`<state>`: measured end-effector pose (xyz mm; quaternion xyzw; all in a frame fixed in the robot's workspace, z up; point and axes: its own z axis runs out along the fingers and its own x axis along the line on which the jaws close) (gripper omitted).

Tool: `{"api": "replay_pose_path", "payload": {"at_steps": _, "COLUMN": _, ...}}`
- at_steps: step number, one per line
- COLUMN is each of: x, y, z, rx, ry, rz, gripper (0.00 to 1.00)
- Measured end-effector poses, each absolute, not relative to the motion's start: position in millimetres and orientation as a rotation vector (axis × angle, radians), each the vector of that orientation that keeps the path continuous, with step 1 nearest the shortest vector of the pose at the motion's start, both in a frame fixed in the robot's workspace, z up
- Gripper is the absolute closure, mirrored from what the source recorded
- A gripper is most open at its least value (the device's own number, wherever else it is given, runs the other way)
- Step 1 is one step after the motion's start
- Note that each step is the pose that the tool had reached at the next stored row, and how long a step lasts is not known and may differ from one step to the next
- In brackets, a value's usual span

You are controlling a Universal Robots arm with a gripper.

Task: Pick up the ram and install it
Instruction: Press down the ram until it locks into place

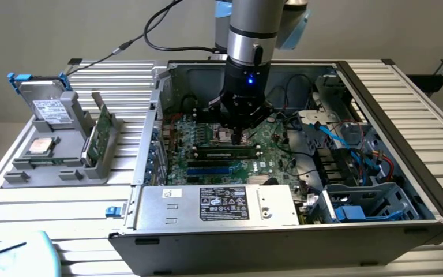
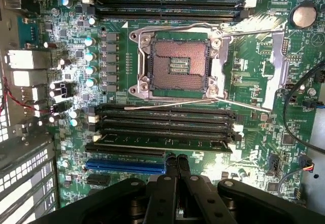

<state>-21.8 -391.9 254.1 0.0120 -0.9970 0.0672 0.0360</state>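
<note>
Pincer: black two-fingered gripper (image 1: 241,138) on a grey arm, fingers pressed together with nothing between them, lowered inside the open grey computer case (image 1: 406,173)
Task piece: slim dark-green ram stick with black chips (image 1: 224,153), lying along the black memory slots of the green motherboard (image 2: 254,71)
Relation: ram just below the fingertips in the exterior view, apart from them; how far it sits in its slot cannot be told
Neighbour: open square processor socket (image 2: 179,64), beside the slots

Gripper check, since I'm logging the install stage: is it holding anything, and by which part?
Nothing is held. The gripper is shut with its fingers pressed together and empty, above the motherboard near the memory slots.
</note>
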Motion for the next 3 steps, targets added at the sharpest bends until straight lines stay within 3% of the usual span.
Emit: {"api": "replay_pose_path", "payload": {"at_steps": 3, "x": -21.8, "y": -391.9, "z": 254.1, "rx": 0.037, "ry": -3.062, "rz": 0.206, "gripper": 0.89}}
